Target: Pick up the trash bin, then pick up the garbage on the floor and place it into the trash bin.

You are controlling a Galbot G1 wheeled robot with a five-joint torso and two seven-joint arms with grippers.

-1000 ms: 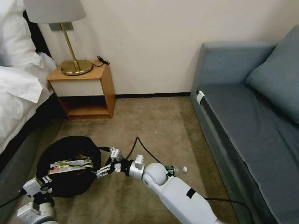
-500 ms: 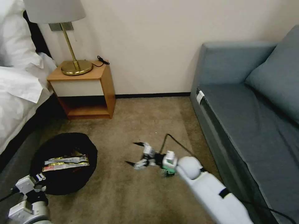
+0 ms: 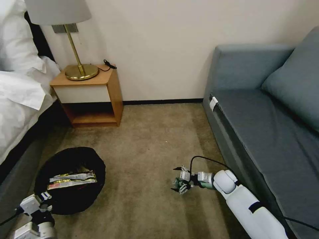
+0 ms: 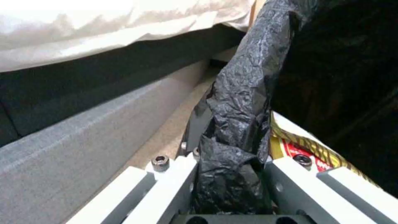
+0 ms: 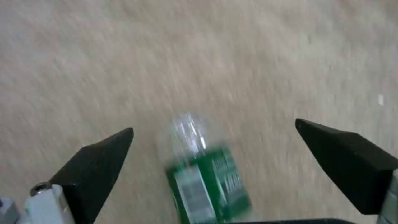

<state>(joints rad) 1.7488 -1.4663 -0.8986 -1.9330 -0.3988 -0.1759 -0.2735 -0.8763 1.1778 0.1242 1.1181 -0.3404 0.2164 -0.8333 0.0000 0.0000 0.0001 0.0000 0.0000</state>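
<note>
Right gripper point(image 5: 213, 140) fingers point(image 5: 97, 160) spread wide, dark tips either side of the small clear bottle point(image 5: 207, 174) with green label, not touching it yet; bottle lies on its side on the carpet point(image 3: 149, 139), between the bin and the sofa point(image 3: 265, 132), right gripper point(image 3: 177, 181) low over it. Left gripper point(image 4: 226, 186) fingers point(image 4: 170, 183) clamped on the bag-covered rim of the trash bin point(image 3: 71, 179), black liner point(image 4: 240, 124) bunched between them; bin sits at floor level near the bed point(image 3: 20, 99) side, can't tell if it's lifted off the carpet. Yellow-green snack wrapper point(image 3: 71, 177) lies inside the bin, with a bit of red under it, likely more litter. Handling call: bottle looks empty or near empty, so light, thin-walled, smooth and round, likely to roll or squirt out of a tip pinch. Best hold is across the labelled mid-body, fingers square to the long axis, moderate squeeze since the plastic will dent. Bin is light too, but the liner is slippery, so grip there could creep. Surface: short-pile tan carpet, some friction against rolling. Room: wooden nightstand point(image 3: 89, 96) with brass lamp point(image 3: 74, 43) against the wall, grey-blue sofa on the right, white bedding on the left.
</note>
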